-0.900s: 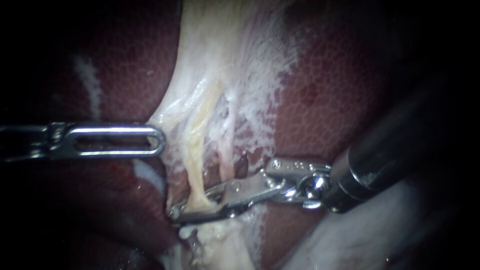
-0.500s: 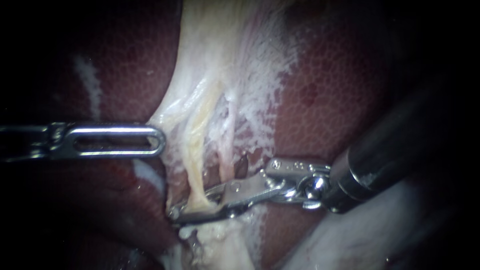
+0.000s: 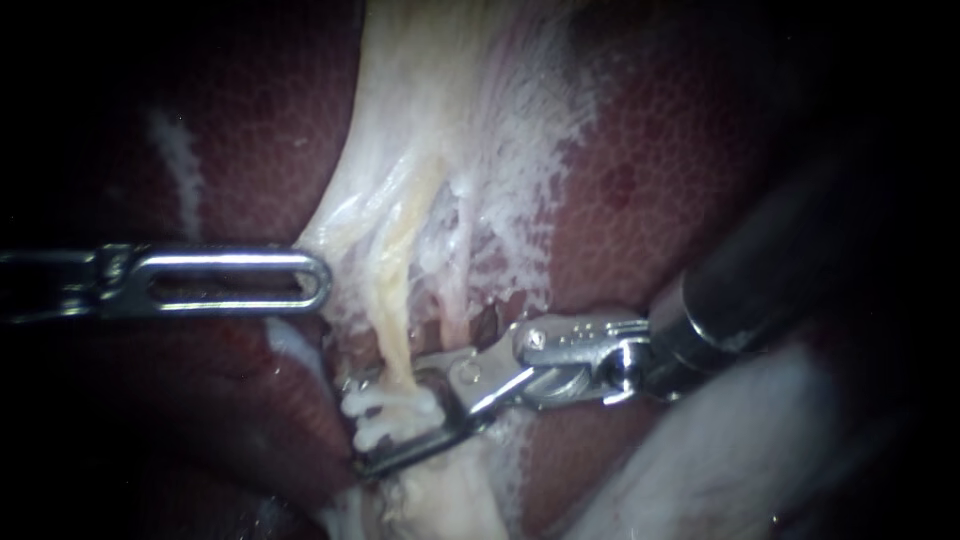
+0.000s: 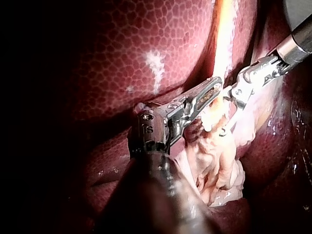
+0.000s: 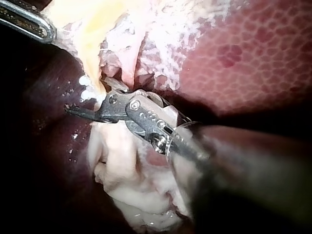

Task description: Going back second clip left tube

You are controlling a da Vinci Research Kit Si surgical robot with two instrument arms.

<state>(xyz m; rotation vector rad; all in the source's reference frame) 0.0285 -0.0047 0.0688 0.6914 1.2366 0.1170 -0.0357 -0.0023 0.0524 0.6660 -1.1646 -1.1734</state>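
The yellow left tube (image 3: 392, 300) runs down through pale tissue between lobes of dark red liver (image 3: 660, 190). A white ridged clip (image 3: 392, 408) sits across its lower end, also seen in the right wrist view (image 5: 87, 91). My right instrument (image 3: 365, 428) comes in from the right with its jaws open, one on each side of the clip (image 4: 214, 121). In its own view the right instrument (image 5: 80, 108) reaches the tube from the side. My left instrument (image 3: 318, 282) lies level from the left, its slotted jaws shut on the edge of the pale tissue (image 3: 335, 225).
A thinner pinkish tube (image 3: 455, 300) runs just right of the yellow one. Frayed pale tissue (image 5: 131, 175) lies under and below the right instrument's jaws. The right instrument's dark shaft (image 3: 780, 270) fills the right side.
My right instrument's jaws, closed round the yellow tube before, have opened and the white clip now shows on the tube. Its wrist has shifted slightly left. The left instrument is unmoved.
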